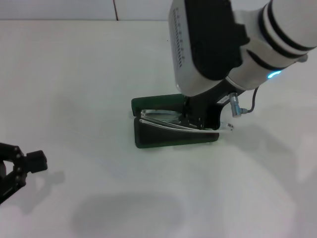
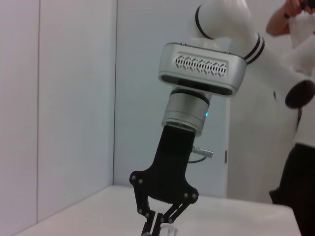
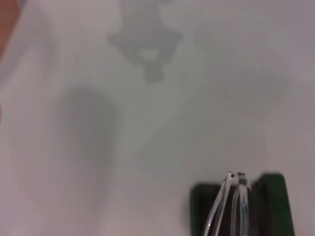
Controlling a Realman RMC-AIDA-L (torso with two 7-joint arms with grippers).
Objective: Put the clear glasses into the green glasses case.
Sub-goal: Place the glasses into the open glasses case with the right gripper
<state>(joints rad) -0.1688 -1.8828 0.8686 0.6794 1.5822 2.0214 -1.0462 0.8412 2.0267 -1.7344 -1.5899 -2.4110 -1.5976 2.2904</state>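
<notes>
We have the right gripper [image 1: 200, 119] down over the open case [image 1: 168, 140], which lies near the middle of the desk [image 1: 74, 74]. The glasses [image 1: 168, 121] hang from the right gripper above the case, one clear arm poking out past its right end. The fingers look drawn together around the glasses. Placement is still to come; lowering, release, withdrawal and perhaps tucking that arm in remain. Our left gripper [image 1: 12, 171] waits, jaws nearly shut, at the desk's near left edge.
</notes>
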